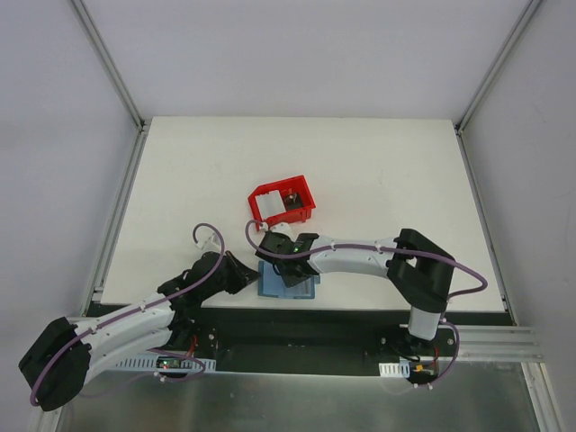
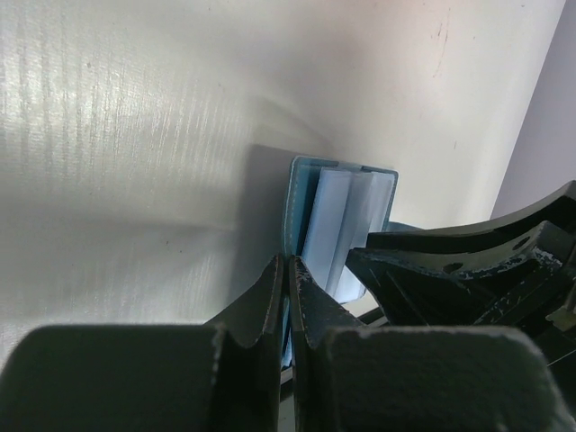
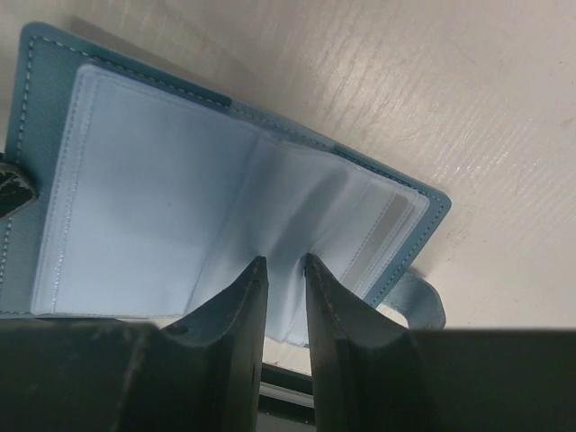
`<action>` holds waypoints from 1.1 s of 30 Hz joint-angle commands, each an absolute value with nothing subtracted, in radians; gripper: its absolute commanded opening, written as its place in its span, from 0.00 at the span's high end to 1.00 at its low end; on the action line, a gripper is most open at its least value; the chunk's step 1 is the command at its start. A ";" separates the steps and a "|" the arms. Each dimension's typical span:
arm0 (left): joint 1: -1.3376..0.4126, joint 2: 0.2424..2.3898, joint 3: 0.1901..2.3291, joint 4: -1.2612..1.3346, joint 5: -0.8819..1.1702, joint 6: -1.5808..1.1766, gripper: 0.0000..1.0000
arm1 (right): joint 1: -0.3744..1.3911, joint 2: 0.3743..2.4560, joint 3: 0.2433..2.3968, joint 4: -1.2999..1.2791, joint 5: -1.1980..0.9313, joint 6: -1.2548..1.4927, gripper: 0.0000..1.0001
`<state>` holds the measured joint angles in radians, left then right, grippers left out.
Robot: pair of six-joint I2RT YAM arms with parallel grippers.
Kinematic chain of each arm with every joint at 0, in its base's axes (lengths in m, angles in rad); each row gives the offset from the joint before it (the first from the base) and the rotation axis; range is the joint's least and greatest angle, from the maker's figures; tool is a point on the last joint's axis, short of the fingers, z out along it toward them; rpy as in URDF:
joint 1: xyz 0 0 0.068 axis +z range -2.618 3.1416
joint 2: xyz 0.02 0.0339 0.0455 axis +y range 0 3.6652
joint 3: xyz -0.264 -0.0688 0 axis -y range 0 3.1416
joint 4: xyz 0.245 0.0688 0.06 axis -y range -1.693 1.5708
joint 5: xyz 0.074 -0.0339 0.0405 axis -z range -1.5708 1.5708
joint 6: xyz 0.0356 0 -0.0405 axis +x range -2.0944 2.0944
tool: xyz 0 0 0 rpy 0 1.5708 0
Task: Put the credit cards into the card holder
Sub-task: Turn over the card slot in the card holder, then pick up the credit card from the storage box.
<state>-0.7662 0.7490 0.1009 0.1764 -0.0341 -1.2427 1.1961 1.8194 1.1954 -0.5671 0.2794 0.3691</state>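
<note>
Top external: white table (image 1: 378, 171), grey walls (image 1: 297, 54)

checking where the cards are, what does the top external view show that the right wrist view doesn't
Only the top external view shows the red bin with pale credit cards lying inside it, and both arms reaching in from the near edge. Only the right wrist view shows the pale blue inner pockets spread open and the snap tab. Both show the card holder lying open on the table with the right hand over it.
</note>
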 commanded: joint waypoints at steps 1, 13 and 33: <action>-0.770 0.747 0.084 0.193 -0.051 -1.252 1.00 | 1.201 1.836 1.224 -0.548 0.236 0.350 0.75; -0.770 0.799 0.028 0.195 -0.081 -1.301 1.00 | 1.149 1.681 1.078 -0.192 0.011 0.382 0.70; -0.770 0.744 0.011 0.196 -0.087 -1.313 1.00 | 1.080 1.543 1.058 -0.141 -0.071 0.322 0.58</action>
